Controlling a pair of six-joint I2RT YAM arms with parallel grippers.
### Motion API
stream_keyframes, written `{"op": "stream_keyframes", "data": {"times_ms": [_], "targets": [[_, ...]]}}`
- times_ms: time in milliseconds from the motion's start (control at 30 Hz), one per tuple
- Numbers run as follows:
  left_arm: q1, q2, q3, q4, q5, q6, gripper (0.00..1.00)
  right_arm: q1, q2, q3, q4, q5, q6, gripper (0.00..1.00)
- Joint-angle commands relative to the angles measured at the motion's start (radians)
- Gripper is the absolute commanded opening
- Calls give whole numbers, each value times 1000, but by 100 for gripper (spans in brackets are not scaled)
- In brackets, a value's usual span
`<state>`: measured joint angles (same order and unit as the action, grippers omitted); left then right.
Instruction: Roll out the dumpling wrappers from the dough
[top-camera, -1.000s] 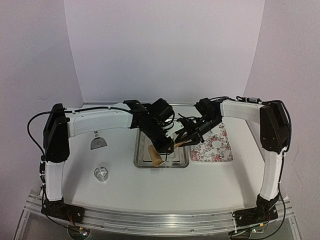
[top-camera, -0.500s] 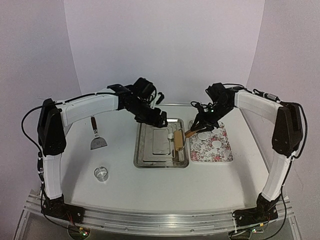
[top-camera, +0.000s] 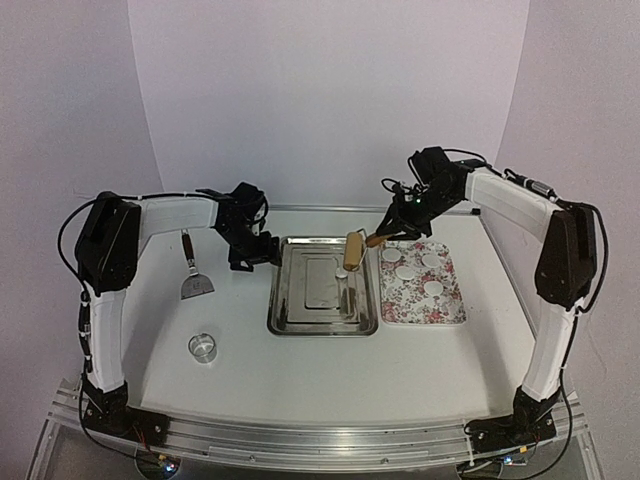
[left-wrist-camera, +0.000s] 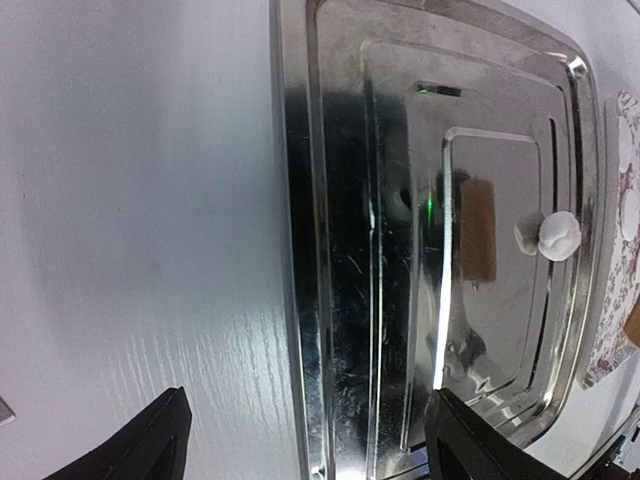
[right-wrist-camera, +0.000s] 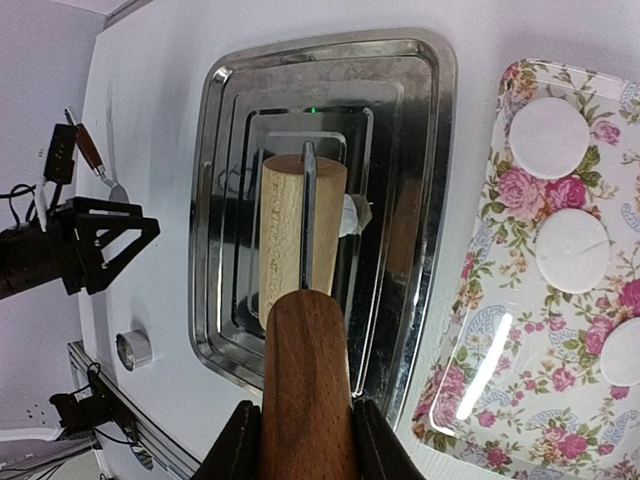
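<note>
I have bare tabletop (top-camera: 330, 370) between the arm bases and the steel tray (top-camera: 275, 300), save the clear ring cutter (top-camera: 203, 347) at left. The rolling pin (top-camera: 354, 250) slants over that tray's right half, above the dough lump (top-camera: 341, 272). A scraper (top-camera: 196, 284) lies left of the tray.

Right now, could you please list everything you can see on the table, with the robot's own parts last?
dumpling wrappers: four, white, on the floral tray
floral tray: one, white with pink roses, right of the metal tray
metal tray: one, silver, table centre
dough lump: one, white, in the metal tray
rolling pin: one, pale roller, dark brown handle, over the metal tray
scraper: one, metal blade, dark handle, left of the metal tray
ring cutter: one, clear, near left
table: one, white
left gripper: black, open, at the metal tray's left edge
right gripper: black, gripping the rolling pin
</note>
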<state>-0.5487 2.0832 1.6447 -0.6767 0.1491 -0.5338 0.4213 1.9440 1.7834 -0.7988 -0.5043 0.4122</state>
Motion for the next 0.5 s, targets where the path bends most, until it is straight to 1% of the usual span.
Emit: {"op": "stream_keyframes", "data": {"times_ms": [0,100,233,367,467], "targets": [[24,54,32,51,77,6,76,6,32,80,67,-75,51,0],[24,96,53,63,104,25,67,6,38,86,67,-77,49,0],[24,159,106,23,93,52,54,6,42,95,67,-70,49,0],[23,198,141,-3,65,68,52,6,42,92,67,-63,46,0],[23,229,169,-18,62,75,46,6,42,89,67,-59,44,0]]}}
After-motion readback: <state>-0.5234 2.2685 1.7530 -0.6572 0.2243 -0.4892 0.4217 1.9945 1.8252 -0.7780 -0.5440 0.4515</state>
